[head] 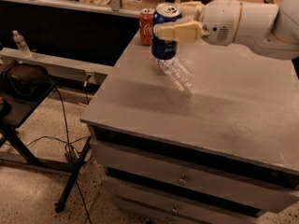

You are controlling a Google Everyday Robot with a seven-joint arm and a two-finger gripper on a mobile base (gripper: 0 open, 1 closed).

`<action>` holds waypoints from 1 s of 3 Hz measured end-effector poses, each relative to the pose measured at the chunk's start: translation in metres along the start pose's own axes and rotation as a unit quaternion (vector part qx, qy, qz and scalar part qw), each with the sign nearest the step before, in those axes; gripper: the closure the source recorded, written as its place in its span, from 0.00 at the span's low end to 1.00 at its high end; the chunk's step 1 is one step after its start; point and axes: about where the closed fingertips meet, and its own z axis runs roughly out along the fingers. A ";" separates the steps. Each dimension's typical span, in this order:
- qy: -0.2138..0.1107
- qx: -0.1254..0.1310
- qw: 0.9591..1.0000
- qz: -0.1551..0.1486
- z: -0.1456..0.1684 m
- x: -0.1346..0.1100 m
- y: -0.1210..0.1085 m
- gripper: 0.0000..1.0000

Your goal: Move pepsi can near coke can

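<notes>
My gripper (180, 20) is shut on the dark blue pepsi can (165, 36) and holds it upright in the air above the grey cabinet top (219, 106), near its far left corner. One cream finger (177, 31) crosses the can's front. The red coke can (146, 27) stands upright at the far left corner, just left of and behind the pepsi can, a small gap apart. My white arm reaches in from the upper right.
A clear plastic bottle (176, 73) lies on its side on the top, right below the held can. The cabinet's left edge drops to the floor with cables and a black stand (28, 97). A small bottle (19, 42) stands on a ledge at left.
</notes>
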 end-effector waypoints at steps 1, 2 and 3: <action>0.001 0.051 0.999 0.008 0.011 -0.011 -0.030 1.00; 0.030 0.122 0.992 0.026 0.018 -0.014 -0.058 1.00; 0.030 0.121 0.992 0.019 0.023 -0.015 -0.060 1.00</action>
